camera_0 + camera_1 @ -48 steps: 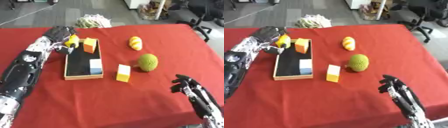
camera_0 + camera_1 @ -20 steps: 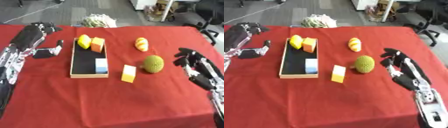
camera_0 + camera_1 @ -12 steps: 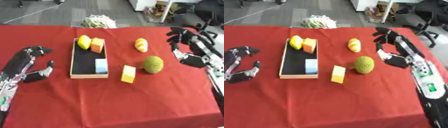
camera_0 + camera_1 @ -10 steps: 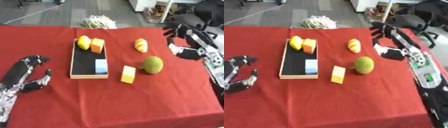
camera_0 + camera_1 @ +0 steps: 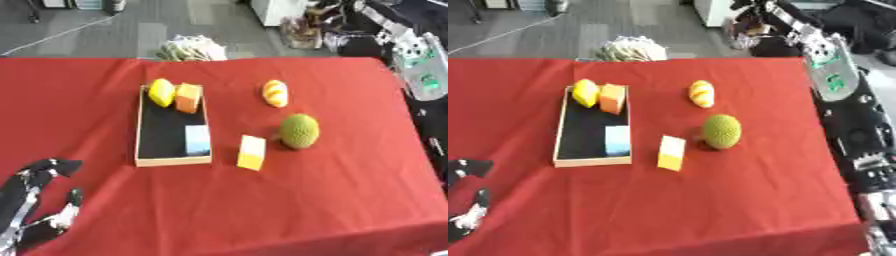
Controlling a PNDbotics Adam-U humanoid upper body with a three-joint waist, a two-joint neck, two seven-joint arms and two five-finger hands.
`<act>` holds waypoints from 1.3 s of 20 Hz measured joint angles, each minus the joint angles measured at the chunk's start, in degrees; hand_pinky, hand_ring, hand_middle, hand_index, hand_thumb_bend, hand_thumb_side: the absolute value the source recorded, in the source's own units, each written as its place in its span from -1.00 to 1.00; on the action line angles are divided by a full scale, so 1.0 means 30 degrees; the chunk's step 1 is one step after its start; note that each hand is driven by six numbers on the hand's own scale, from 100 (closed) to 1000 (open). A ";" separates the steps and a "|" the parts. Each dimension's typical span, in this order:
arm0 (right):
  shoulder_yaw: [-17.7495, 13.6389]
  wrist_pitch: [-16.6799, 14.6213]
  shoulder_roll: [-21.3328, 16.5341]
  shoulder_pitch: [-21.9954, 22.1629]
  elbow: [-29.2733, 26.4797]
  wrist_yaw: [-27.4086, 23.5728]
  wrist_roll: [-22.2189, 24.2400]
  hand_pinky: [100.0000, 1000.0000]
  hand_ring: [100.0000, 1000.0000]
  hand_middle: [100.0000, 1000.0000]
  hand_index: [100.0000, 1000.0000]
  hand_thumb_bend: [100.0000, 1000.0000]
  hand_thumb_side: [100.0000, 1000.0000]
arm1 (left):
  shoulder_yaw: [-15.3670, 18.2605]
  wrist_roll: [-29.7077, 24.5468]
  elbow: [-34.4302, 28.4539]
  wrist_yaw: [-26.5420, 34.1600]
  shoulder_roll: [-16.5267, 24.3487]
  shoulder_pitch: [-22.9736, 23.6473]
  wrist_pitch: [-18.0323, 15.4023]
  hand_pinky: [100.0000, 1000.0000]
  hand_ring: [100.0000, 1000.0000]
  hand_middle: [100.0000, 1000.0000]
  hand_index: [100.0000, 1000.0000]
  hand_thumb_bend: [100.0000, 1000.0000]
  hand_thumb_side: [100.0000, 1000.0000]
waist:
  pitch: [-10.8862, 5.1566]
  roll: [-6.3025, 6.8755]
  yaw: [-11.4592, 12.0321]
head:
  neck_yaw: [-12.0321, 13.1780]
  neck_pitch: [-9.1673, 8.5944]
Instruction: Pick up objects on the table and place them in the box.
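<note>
A shallow wooden box (image 5: 172,161) with a black floor lies left of centre on the red table (image 5: 332,200). A yellow piece (image 5: 161,92) and an orange block (image 5: 187,97) sit at its far end, a pale blue block (image 5: 198,140) near its front. Outside it lie a striped bread-like piece (image 5: 275,93), a round green fruit (image 5: 299,131) and a yellow-and-white block (image 5: 252,152). My left hand (image 5: 39,195) rests open at the lower left, holding nothing. My right hand (image 5: 752,14) is raised beyond the far right corner, fingers spread and empty, its arm (image 5: 833,70) running along the right edge.
A pale bundle (image 5: 192,47) lies on the floor just past the table's far edge. Dark office furniture (image 5: 411,20) stands at the upper right. The table's right edge runs close to my right arm.
The camera has shifted. My left hand has dropped from the box's far end to the lower left corner. My right hand has risen from the green fruit's side to beyond the far edge.
</note>
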 measured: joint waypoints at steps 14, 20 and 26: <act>0.0665 0.1589 0.0746 -0.1501 0.7922 0.4386 -0.2548 0.38 0.49 0.56 0.84 -1.00 -0.72 | -0.1277 -0.2006 -0.5024 0.5213 -0.0603 0.1037 0.4191 0.19 -0.06 0.04 0.57 -1.00 0.57 | -0.0017 0.0001 0.0998 | -0.1155 0.0000; 0.2198 -0.2061 0.0715 -0.2440 1.5309 0.6025 -0.7038 0.37 0.47 0.55 0.82 -1.00 -0.72 | 0.0755 -0.8662 -0.9835 2.0035 0.0961 0.0605 1.1241 0.19 -0.07 0.02 0.57 -1.00 0.60 | -0.0017 0.0012 0.1675 | -0.1862 0.0000; 0.2791 -0.3178 0.0720 -0.2689 1.7000 0.6368 -0.8560 0.36 0.46 0.55 0.83 -1.00 -0.73 | 0.2614 -1.1652 -1.1320 2.6137 0.1784 0.0556 1.4304 0.20 -0.08 0.01 0.57 -1.00 0.61 | -0.0017 0.0012 0.1960 | -0.2198 0.0000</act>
